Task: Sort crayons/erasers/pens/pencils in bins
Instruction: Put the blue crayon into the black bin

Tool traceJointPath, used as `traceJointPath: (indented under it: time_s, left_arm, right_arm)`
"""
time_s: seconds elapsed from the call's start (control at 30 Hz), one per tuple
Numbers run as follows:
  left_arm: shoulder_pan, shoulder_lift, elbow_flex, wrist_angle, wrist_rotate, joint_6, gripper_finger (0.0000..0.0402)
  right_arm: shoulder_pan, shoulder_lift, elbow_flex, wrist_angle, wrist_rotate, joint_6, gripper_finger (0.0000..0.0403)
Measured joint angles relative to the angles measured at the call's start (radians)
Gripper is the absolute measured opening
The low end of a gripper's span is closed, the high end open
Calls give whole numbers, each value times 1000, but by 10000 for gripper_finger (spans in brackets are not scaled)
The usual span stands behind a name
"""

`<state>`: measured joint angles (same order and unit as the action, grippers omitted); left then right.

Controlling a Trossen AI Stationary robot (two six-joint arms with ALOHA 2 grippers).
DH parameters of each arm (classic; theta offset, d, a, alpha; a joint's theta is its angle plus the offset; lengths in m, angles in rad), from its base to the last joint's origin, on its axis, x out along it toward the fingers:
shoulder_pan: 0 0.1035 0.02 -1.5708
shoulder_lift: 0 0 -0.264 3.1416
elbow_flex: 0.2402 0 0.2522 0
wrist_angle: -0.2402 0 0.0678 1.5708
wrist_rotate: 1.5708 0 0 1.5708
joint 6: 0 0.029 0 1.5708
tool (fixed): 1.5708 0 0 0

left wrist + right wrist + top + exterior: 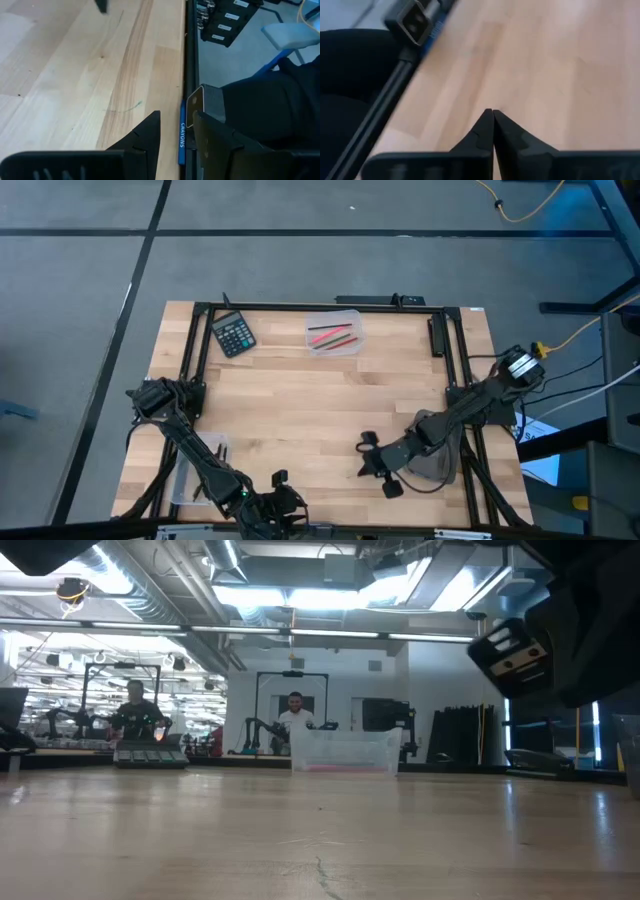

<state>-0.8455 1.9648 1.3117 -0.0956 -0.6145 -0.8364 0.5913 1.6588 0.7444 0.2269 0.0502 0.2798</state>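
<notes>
The right gripper (493, 117) has its fingers pressed together tip to tip with nothing between them; only bare table (555, 60) lies ahead of the tips. From above, this gripper (372, 460) hovers over the near right part of the table, with the dark bin (435, 465) just behind it, under the arm.

The left gripper (175, 132) has its fingers parted a narrow way and holds nothing. In the gap between them, right at the table's near edge against the black frame rail, lies a blue crayon (182, 135) with "CRAYONS" printed along it. From above, the left gripper (270, 505) sits at the near edge, with a clear bin (195, 470) just behind it beside the arm.

Well beyond both pairs of fingers, at the far side, a second clear bin (333, 335) holds red, pink and green sticks, and a calculator (234, 334) lies next to it.

The crayon should be light and stiff, but waxy, round and brittle, so it may roll or snap if squeezed hard. Its middle looks the best place to pinch, fingers across its width. Lying flat against the rail, one finger has little room on that side; nudging it inward first may help.
</notes>
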Motion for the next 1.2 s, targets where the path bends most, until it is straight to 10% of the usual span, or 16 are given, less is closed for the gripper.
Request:
traceJointPath:
  time_s: [0.23, 0.47, 1.2]
  left_arm:
    - [-3, 24, 0, 15, -6, 36, 108]
    - [6, 45, -1, 17, 215, 37, 81]
    - [-31, 60, 0, -30, 224, -56, 26]
  right_arm:
    - [0, 195, 58, 310, -94, -30, 5]
    - [54, 338, 201, 306, -98, -30, 8]
    - [102, 592, 489, 203, -14, 56, 2]
